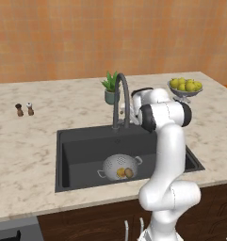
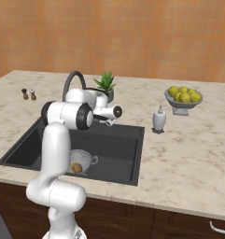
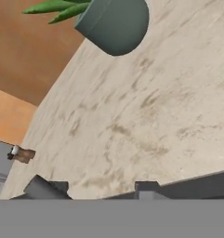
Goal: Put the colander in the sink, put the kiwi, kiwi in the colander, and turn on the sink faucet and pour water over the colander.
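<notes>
Silver colander [image 1: 119, 167] sits in the sink [image 1: 82, 146] holding both kiwis, ready for rinsing; hand [image 2: 111, 119] near the faucet [image 1: 122, 96], jaw state unclear.

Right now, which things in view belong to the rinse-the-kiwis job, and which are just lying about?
Job:
- colander, sitting in the sink
- two kiwis, inside the colander
- sink faucet, no water running

Lying about:
- potted plant
- bowl of lemons
- soap dispenser
- salt and pepper shakers
</notes>
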Controlling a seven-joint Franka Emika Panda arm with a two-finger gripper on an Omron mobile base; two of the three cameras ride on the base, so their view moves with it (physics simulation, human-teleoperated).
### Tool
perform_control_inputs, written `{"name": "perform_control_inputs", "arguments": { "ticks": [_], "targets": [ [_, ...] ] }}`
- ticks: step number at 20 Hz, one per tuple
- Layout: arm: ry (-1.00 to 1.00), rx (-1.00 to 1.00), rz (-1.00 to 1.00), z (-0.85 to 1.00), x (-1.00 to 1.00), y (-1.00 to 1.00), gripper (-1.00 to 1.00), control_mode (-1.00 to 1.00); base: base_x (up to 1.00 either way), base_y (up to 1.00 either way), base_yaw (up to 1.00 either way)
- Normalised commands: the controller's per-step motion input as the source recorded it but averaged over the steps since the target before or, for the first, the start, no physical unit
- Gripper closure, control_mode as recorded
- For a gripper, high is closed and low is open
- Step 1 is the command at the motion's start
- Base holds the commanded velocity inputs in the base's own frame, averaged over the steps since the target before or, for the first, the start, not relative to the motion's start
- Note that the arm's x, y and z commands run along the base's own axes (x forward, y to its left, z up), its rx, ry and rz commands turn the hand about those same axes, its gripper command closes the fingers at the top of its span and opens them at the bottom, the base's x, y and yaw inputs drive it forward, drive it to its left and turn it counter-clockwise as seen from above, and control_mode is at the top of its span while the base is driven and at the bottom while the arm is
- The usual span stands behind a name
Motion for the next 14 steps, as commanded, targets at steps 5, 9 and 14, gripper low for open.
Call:
{"name": "perform_control_inputs", "arguments": {
  "ticks": [5, 9, 14],
  "targets": [
    [0.0, 0.0, -0.09, 0.0, 0.0, -0.63, 1.0, -1.0, 0.0, 0.0, 0.0],
    [0.0, 0.0, -0.1, 0.0, 0.0, -0.88, 1.0, -1.0, 0.0, 0.0, 0.0],
    [0.0, 0.0, -0.11, 0.0, 0.0, -0.99, 1.0, -1.0, 0.0, 0.0, 0.0]
  ]
}}
